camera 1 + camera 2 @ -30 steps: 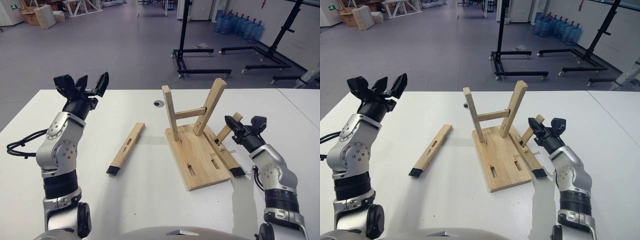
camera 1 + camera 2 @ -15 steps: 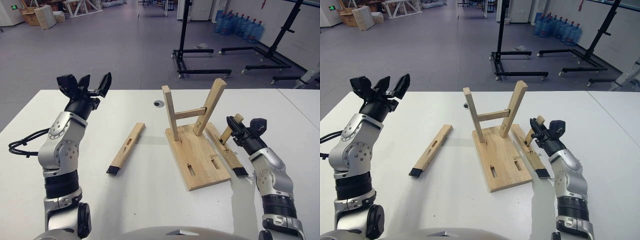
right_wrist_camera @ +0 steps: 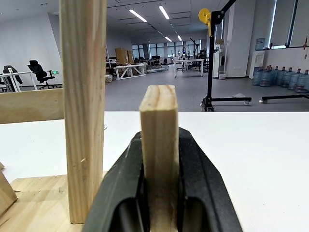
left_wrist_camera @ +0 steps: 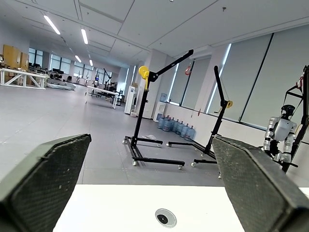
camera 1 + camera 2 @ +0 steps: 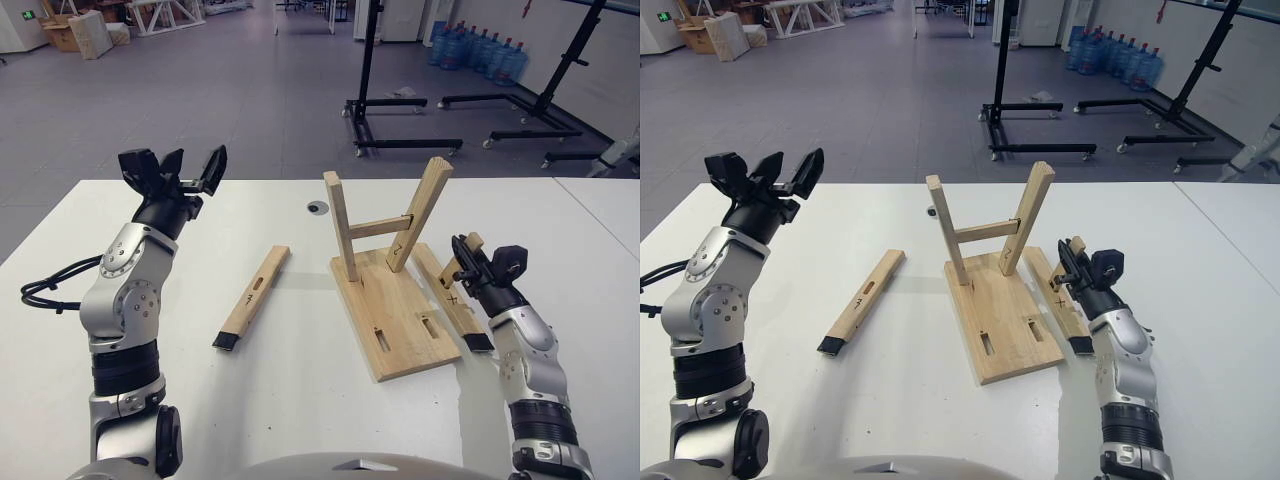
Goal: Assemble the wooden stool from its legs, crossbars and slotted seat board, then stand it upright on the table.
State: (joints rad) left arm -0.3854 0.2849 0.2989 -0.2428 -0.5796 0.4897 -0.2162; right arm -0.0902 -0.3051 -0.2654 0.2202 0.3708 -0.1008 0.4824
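The slotted seat board [image 5: 398,318] lies flat on the white table [image 5: 300,380]. Two legs [image 5: 341,226] [image 5: 420,213] stand upright in it, joined by a crossbar [image 5: 379,227]. A third leg [image 5: 452,300] lies along the board's right edge, and a fourth leg [image 5: 253,296] lies loose to the left. My right gripper [image 5: 467,264] is shut on a short wooden bar [image 3: 159,125], held just right of the standing legs and over the lying leg. My left gripper [image 5: 171,170] is raised over the table's far left, open and holding nothing [image 4: 152,159].
A round cable hole [image 5: 318,207] sits in the table behind the board. A black cable [image 5: 45,290] loops at the left edge. Black wheeled stands [image 5: 400,110] are on the floor beyond the table. A second table [image 5: 610,205] adjoins on the right.
My right gripper has moved a little left toward the board with the short bar in it. My left gripper has drifted slightly right, still open.
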